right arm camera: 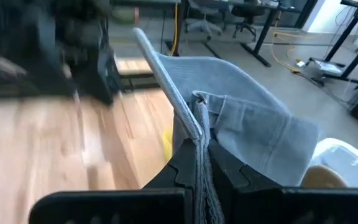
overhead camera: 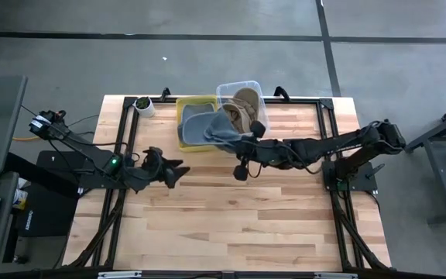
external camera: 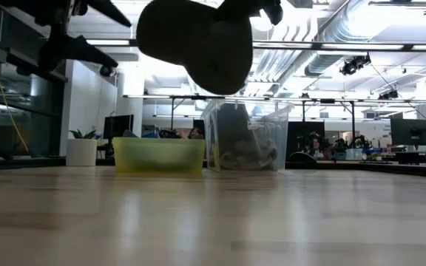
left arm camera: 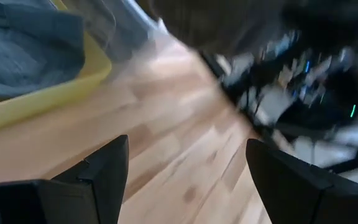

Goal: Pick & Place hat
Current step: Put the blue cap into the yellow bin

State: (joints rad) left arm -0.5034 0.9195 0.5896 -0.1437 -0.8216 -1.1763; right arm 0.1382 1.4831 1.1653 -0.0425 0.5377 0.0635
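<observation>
The right gripper [right arm camera: 199, 149], pinched on the soft, light hat's [right arm camera: 241, 130] crown edge, probably holds securely; left gripper [left arm camera: 185, 168] fingers apart.

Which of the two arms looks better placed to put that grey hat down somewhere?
The right. Its gripper is already shut on the grey hat, held above the table beside the yellow bin and clear bin. The left gripper is open, holds nothing and sits farther away.
</observation>
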